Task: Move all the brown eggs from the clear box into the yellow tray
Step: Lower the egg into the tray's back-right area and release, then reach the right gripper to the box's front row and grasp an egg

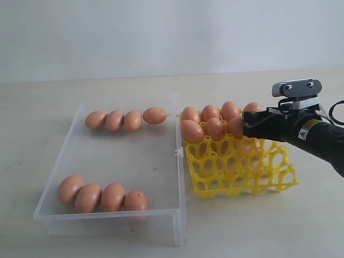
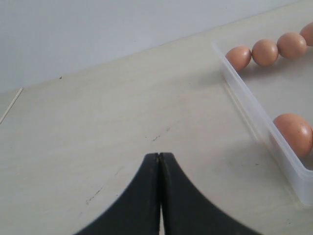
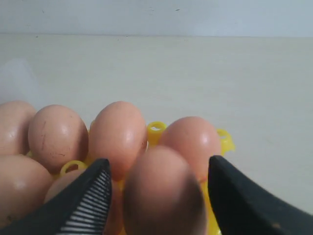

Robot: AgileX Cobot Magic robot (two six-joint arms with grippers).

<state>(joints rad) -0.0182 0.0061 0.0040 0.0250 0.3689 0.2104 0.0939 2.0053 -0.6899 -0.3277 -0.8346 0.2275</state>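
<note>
Several brown eggs (image 1: 112, 196) lie in two rows inside the clear box (image 1: 107, 156), one row along its far wall and one along its near wall. More brown eggs (image 1: 210, 113) fill the back cells of the yellow tray (image 1: 252, 172). My right gripper (image 1: 246, 129) hovers over the tray's second row. In the right wrist view its jaws (image 3: 159, 164) stand open on either side of one egg (image 3: 164, 191), with a small gap at each finger. My left gripper (image 2: 160, 154) is shut on nothing above bare table, outside the clear box's wall (image 2: 254, 117).
The box (image 1: 177, 150) and the tray stand side by side, nearly touching. The tray's front rows of cells (image 1: 236, 180) hold no eggs. Pale tabletop (image 1: 258, 226) runs all round, with a white wall behind.
</note>
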